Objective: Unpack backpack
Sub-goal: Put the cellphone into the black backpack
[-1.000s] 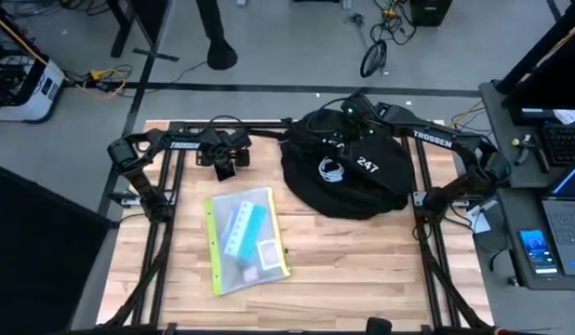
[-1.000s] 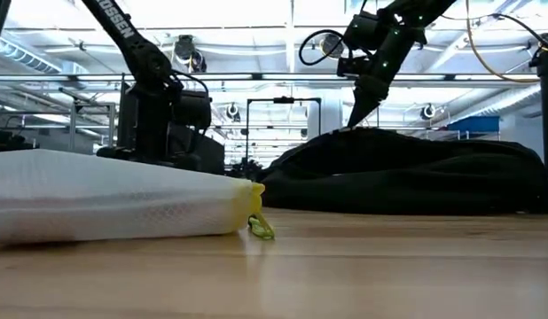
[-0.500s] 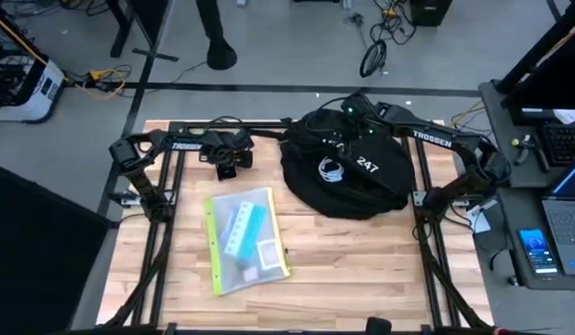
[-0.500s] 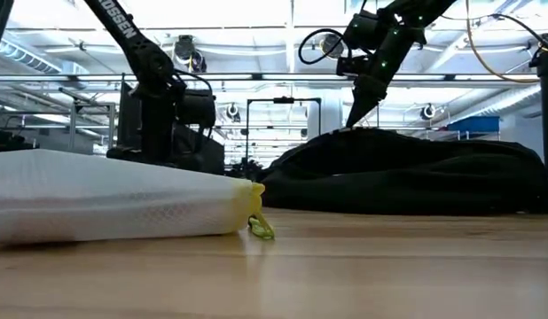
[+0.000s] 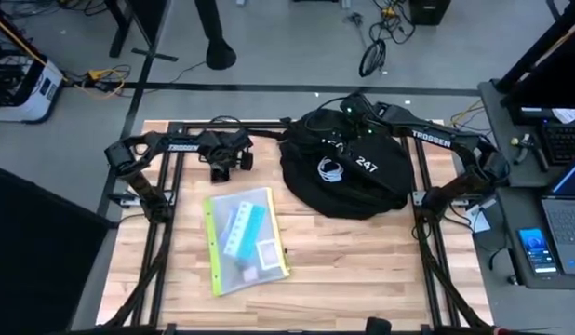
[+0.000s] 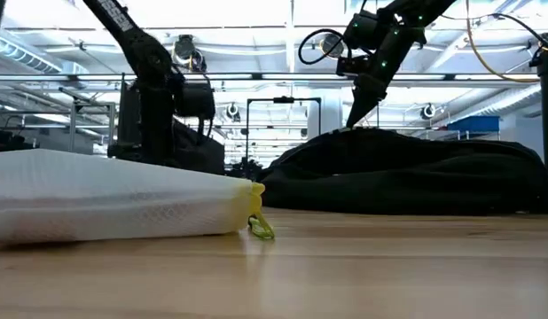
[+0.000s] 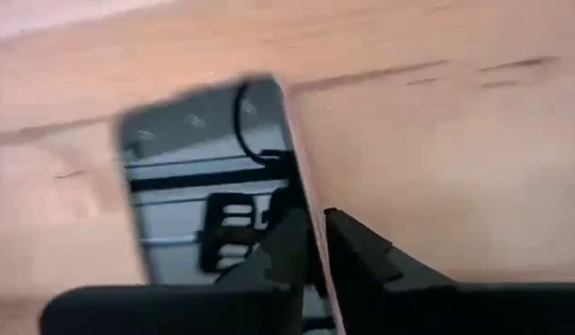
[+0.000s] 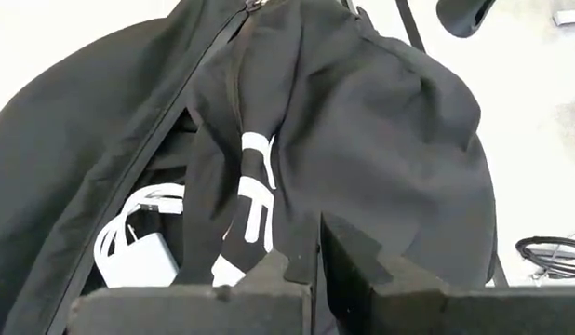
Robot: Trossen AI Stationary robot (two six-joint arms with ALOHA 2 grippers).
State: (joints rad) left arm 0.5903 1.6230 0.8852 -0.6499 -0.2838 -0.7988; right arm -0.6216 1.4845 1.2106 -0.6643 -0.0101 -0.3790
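1. Lying already on the table (image 5: 353,279): a clear pouch (image 5: 246,240) with a yellow-green edge, out and well apart from the backpack (image 5: 348,177).
2. Slumped at the far right of the tabletop, unzipped, with a white charger (image 8: 143,256) and cable inside.
3. Pinching a fold of black fabric near the top opening: right gripper (image 5: 348,121), fingers closed on it, likely holding the flap up.
4. Hovering near the far edge, left gripper (image 5: 222,172), fingers closed on a thin, flat phone-like thing.
5. Remaining, probably: charger and anything hidden deeper.
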